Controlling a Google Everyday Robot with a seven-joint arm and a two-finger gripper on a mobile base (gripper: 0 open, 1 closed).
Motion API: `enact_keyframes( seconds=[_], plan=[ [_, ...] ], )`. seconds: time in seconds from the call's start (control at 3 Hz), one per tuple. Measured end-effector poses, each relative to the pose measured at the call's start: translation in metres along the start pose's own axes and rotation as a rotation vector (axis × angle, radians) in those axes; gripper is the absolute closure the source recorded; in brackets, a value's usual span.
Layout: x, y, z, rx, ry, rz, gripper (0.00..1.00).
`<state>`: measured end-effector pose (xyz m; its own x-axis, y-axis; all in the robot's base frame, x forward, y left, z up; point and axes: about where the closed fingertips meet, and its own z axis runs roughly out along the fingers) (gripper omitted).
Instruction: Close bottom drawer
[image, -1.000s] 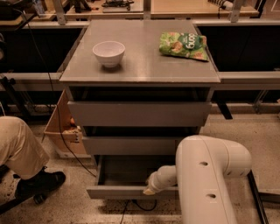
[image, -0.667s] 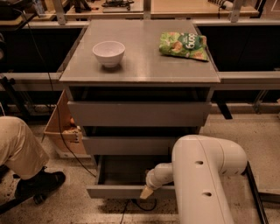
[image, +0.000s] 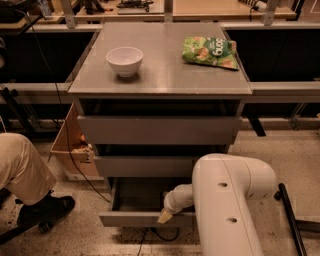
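Observation:
The bottom drawer (image: 130, 219) is the lowest of the grey cabinet's three. It stands pulled out, and its shallow grey tray (image: 140, 194) shows behind the slim front. My gripper (image: 165, 216) is at the right part of that front, with its tan tip at the front's top edge. My white arm (image: 225, 200) rises from the lower right and hides the drawer's right end. The mid-width drawer front (image: 145, 166) and the tallest drawer front (image: 160, 130) sit above it, each out a little.
A white bowl (image: 124, 60) and a green chip bag (image: 210, 52) lie on the cabinet top (image: 165, 80). A seated person's leg (image: 20, 167) and shoe (image: 45, 210) are at the left. A cardboard box (image: 67, 145) stands beside the cabinet. A cable (image: 85, 175) trails on the floor.
My arm and gripper have shifted a little left along the bottom drawer's front. The drawer itself has not visibly moved.

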<state>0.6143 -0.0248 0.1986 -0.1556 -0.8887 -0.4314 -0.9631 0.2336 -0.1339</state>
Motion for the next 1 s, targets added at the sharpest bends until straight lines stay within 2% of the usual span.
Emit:
enact_keyframes(
  seconds=[0.33, 1.0],
  plan=[
    [-0.003, -0.002, 0.001, 0.006, -0.004, -0.005, 0.5],
    [-0.01, -0.02, -0.009, 0.06, -0.005, -0.009, 0.96]
  ],
)
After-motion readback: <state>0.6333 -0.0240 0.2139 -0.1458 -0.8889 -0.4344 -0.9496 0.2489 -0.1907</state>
